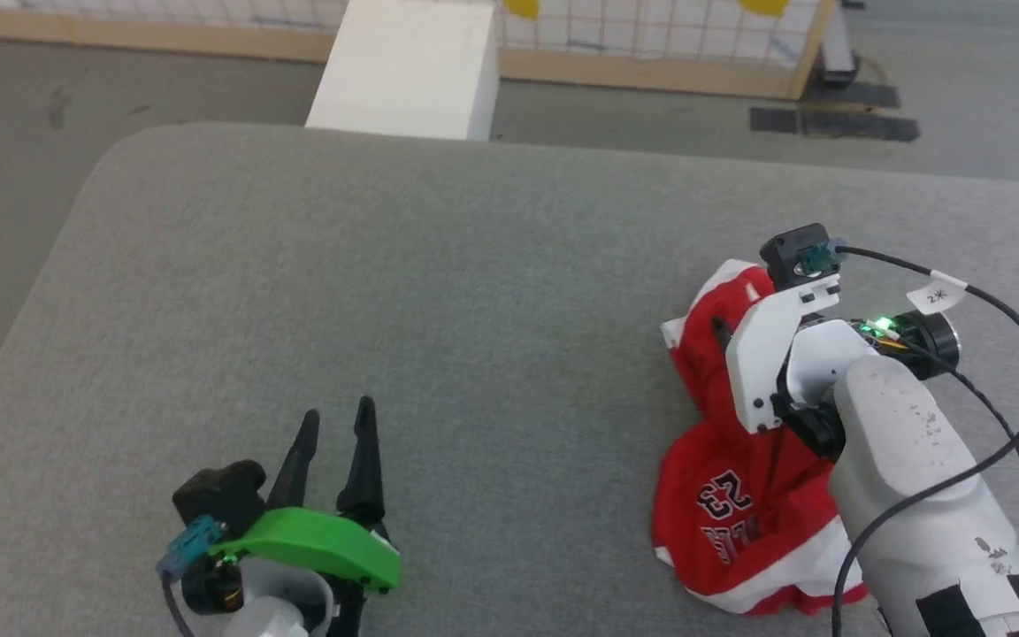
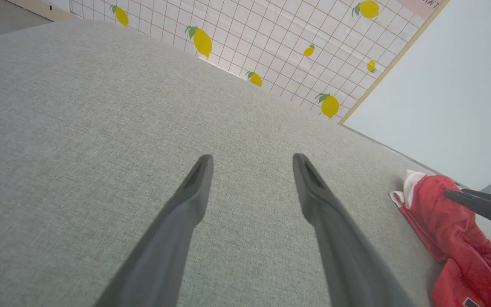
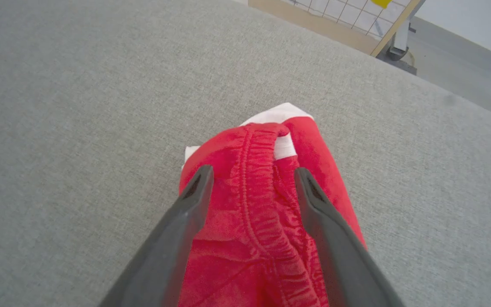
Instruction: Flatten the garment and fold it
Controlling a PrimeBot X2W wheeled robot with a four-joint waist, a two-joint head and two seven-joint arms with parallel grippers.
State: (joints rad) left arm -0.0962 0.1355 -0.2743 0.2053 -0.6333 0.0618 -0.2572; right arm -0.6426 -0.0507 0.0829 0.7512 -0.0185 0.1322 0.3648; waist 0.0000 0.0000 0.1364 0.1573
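Note:
The garment (image 1: 739,522) is a crumpled heap of bright red fabric with white trim and dark lettering, lying on the right side of the grey cloth-covered table (image 1: 439,292). My right gripper (image 3: 252,170) is open, its two fingers straddling the gathered red waistband (image 3: 262,204). In the head view its white wrist hangs over the heap. Down at the lower left, my left gripper (image 1: 337,411) is open above bare grey cloth, well left of the garment. Along the right edge of the left wrist view the garment (image 2: 454,230) shows beyond my open left gripper (image 2: 252,160).
A white box (image 1: 408,66) stands past the table's far edge. Behind it runs a wood-framed grid panel (image 1: 651,35) with lemon prints. The table's rounded left corner (image 1: 111,159) drops to grey floor. A black cable (image 1: 1014,354) loops beside my right wrist.

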